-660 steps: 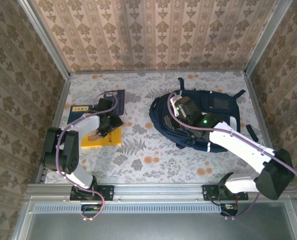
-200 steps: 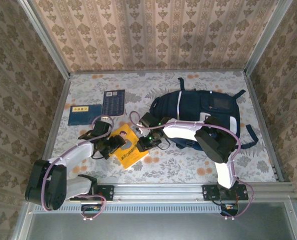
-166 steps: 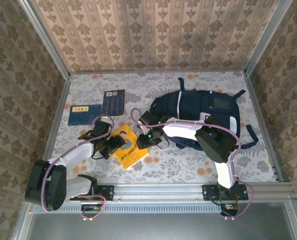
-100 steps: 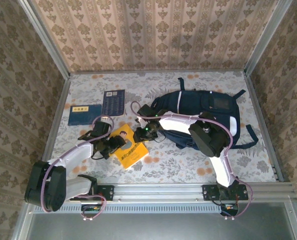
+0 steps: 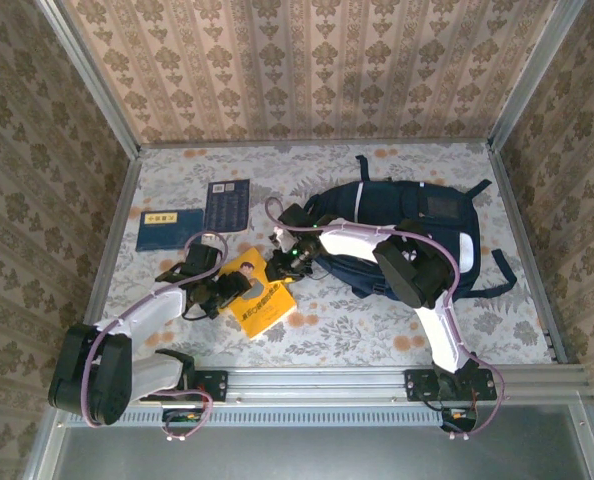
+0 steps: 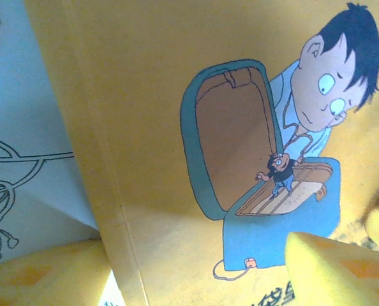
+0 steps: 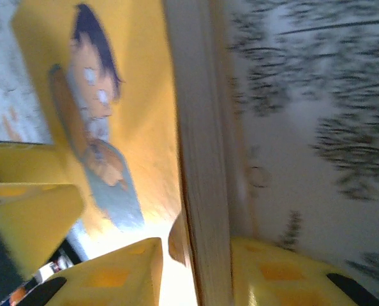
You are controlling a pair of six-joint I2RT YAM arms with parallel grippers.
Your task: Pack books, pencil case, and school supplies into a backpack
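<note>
1. Two grippers meet at your thin orange-yellow book with the cartoon cover (image 5: 261,300), over the flowered tabletop (image 5: 337,325) just left of the big navy fabric backpack (image 5: 427,215).
2. Your left gripper (image 5: 225,288) sets its yellow pads (image 6: 330,271) about the book's near-left edge; you cannot tell whether it pinches.
3. Your right gripper (image 5: 287,262) straddles the far-right page edge with narrow jaws; you cannot tell whether it clamps.

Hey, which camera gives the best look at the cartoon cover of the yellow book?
The left wrist view: the yellow book is close and sharp, boy and open suitcase clear. The top view shows most of the book, but small. The right wrist view shows its page edge and a blurred slice of cover.
</note>
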